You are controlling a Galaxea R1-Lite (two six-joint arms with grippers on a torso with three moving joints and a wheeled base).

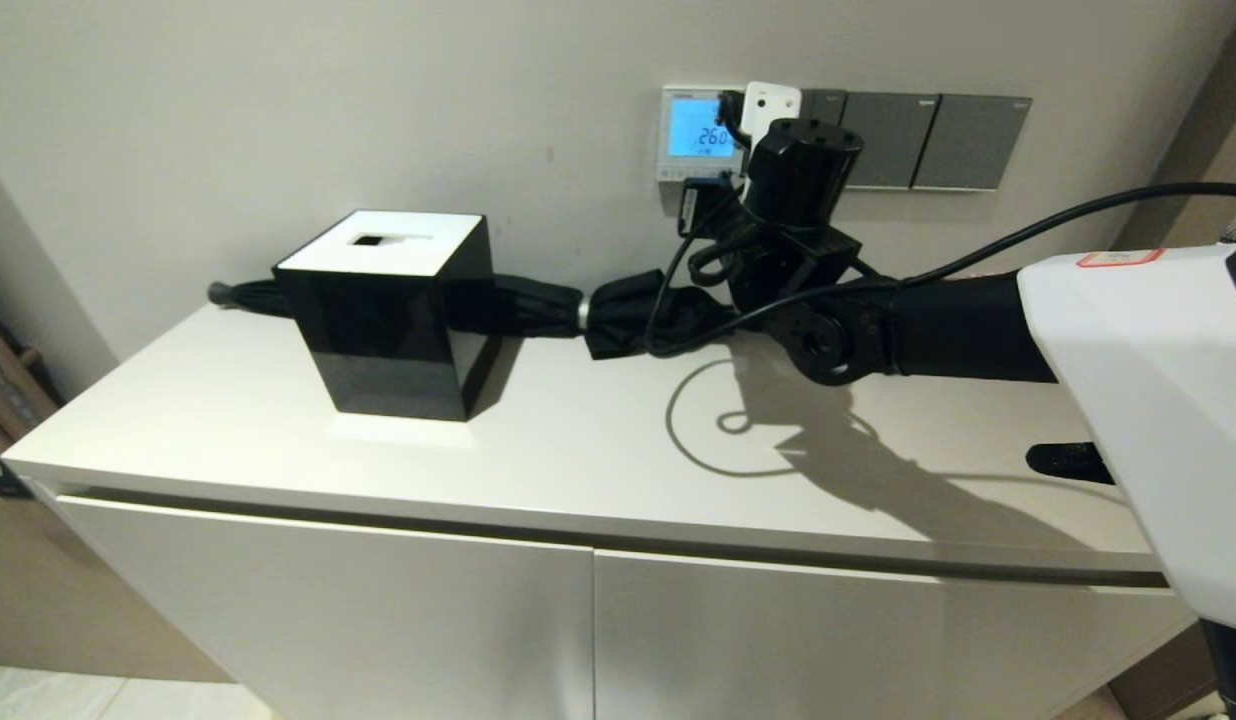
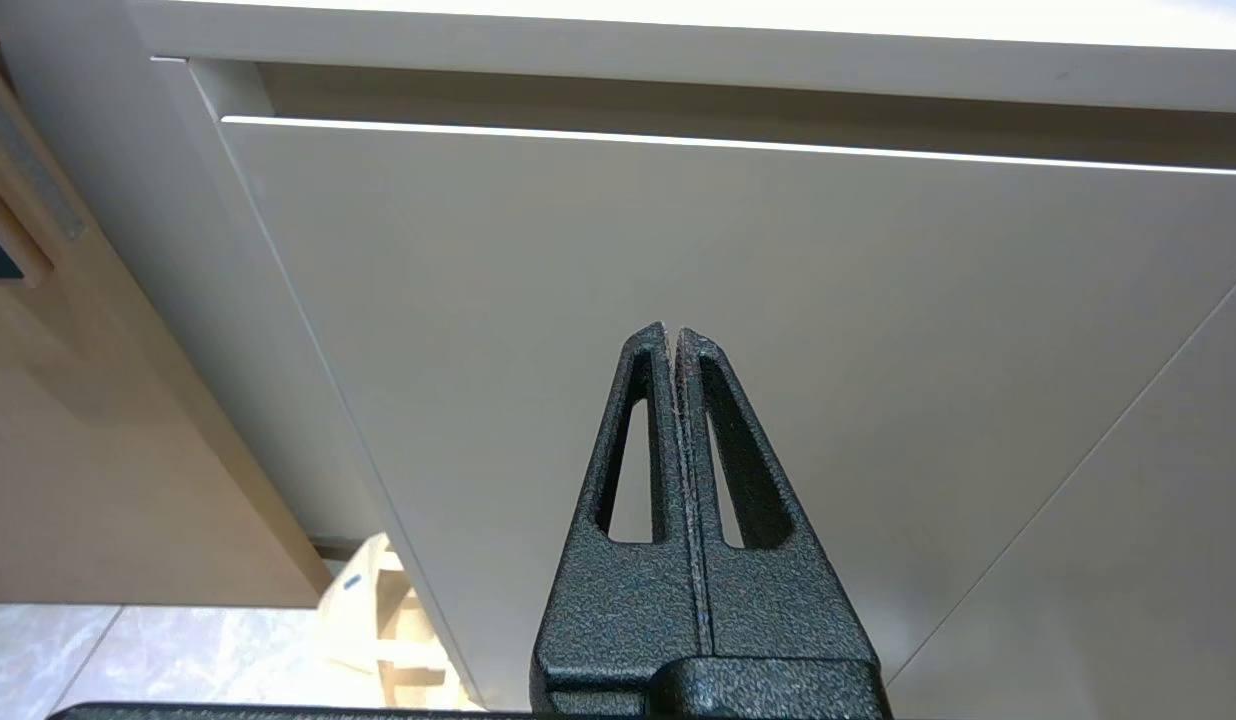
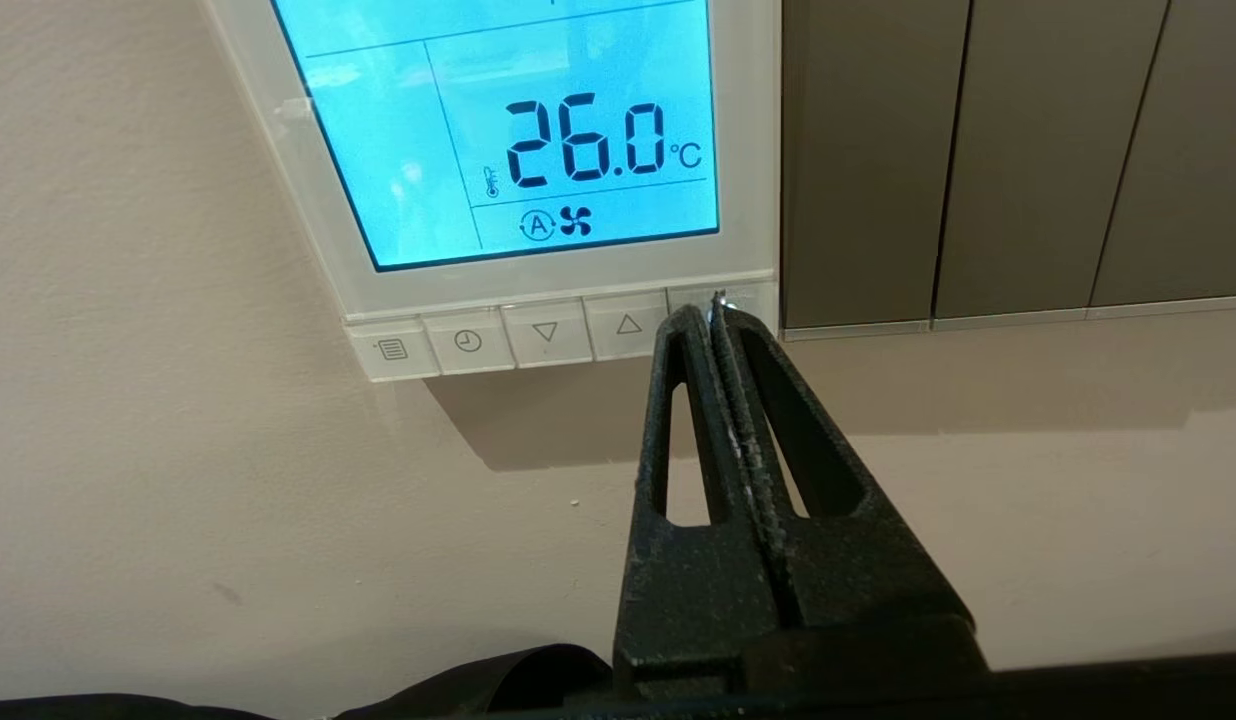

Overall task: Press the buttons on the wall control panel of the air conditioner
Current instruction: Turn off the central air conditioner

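The small square white-framed wall control panel [image 3: 538,160] is mounted on the matte beige wall above the smooth white worktop [image 1: 538,440], its LCD lit blue and reading 26.0. Along its lower edge runs a strip of pale, glossy rectangular buttons [image 3: 545,333]. The right end effector [image 3: 716,312], rough black cast metal with slotted triangular fingers pressed together, has its tip at the rightmost button, beside dark grey switch plates [image 3: 1018,160]. The left end effector [image 2: 673,340], also closed, hangs low before the flat cabinet door [image 2: 678,250].
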